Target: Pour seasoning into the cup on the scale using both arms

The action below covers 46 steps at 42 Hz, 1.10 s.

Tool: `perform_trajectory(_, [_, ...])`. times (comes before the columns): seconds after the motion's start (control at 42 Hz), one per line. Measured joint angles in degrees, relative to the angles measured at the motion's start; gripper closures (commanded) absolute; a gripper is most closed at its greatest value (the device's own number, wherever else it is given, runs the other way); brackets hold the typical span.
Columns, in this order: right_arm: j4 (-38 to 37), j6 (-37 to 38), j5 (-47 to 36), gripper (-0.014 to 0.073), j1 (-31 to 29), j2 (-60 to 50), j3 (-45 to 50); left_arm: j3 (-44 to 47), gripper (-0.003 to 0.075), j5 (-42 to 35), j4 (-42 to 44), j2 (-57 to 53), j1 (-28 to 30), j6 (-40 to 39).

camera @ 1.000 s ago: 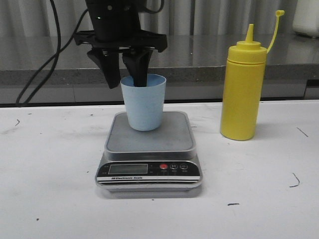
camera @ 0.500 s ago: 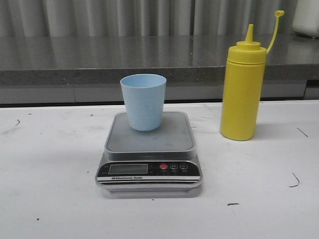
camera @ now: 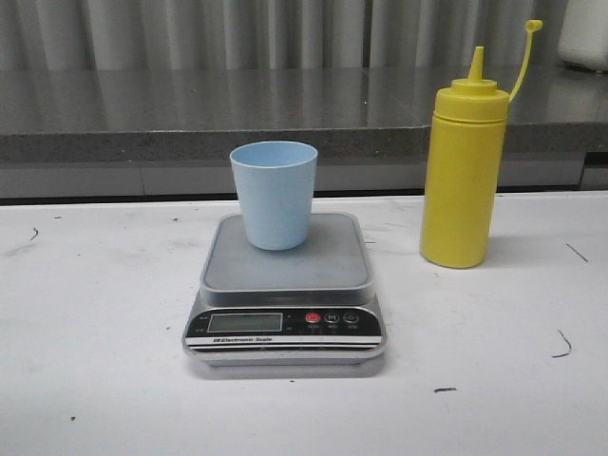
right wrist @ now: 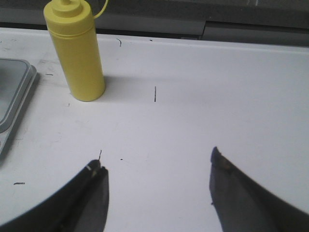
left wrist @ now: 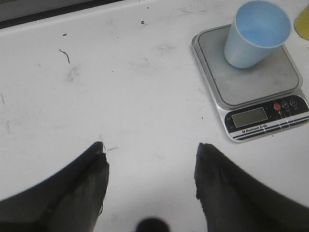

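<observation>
Your right gripper [right wrist: 157, 179] hangs with its jaws spread wide and nothing between them, and the seasoning [right wrist: 75, 50] stands at about eleven o'clock from it, upright, its long axis vertical, with bare table [right wrist: 203, 96] between, so nothing blocks a reach. Your left gripper [left wrist: 149, 174] is also empty, its jaws a little less wide apart; the cup [left wrist: 256, 31] sits upright toward the back of the scale [left wrist: 256, 92], at roughly one o'clock from it. In the front view the bottle stands at three o'clock of the scale, just beside it, so I judge your right arm the nearer one; mind the tethered cap [camera: 534, 26] sticking up beside the nozzle
</observation>
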Motion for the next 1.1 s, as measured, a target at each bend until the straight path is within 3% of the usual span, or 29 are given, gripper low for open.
perform_trajectory(0.357, [0.1, 0.0, 0.0, 0.0122, 0.0, 0.0, 0.0, 10.6, 0.0335, -0.2, -0.4, -16.5, 0.0, 0.0])
perform_trajectory(0.881, [0.5, 0.0, 0.6, 0.012, 0.0, 0.0, 0.0, 10.8, 0.0335, -0.2, -0.4, -17.5, 0.1, 0.0])
perform_trajectory(1.095, [0.4, -0.7, 0.7, -0.0023, 0.4, 0.5, 0.0, 10.8, 0.0335, -0.2, -0.4, -17.5, 0.1, 0.0])
